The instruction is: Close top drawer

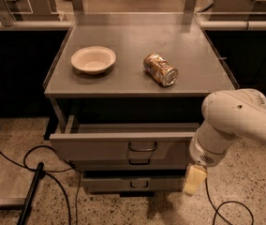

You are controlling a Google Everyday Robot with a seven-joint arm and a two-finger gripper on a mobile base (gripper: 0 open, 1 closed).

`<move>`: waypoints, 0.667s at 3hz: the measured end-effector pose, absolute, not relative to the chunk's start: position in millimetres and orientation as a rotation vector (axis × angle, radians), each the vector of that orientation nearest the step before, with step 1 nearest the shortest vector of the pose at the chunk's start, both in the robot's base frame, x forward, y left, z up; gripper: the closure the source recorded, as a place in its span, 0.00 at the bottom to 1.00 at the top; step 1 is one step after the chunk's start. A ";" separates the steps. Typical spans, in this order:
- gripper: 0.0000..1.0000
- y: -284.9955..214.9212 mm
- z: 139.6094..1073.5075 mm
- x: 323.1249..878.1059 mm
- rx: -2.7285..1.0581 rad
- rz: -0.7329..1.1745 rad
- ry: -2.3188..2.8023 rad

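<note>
Three drawers (100, 148); one bowl (93, 60); one can (160, 70); one pincer (195, 179), low beside the drawers' right
</note>
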State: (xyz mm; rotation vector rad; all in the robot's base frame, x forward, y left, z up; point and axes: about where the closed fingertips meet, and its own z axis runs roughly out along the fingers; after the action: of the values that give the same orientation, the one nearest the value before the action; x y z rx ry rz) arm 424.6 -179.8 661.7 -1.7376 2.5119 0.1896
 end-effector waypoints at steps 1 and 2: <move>0.42 -179.8 661.7 424.6 -1.738 0.190 2.512; 0.66 -180.0 661.8 424.9 -1.737 0.189 2.512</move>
State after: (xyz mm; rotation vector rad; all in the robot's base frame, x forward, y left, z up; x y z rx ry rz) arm 424.9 -180.0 661.8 -1.7366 2.5121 0.1885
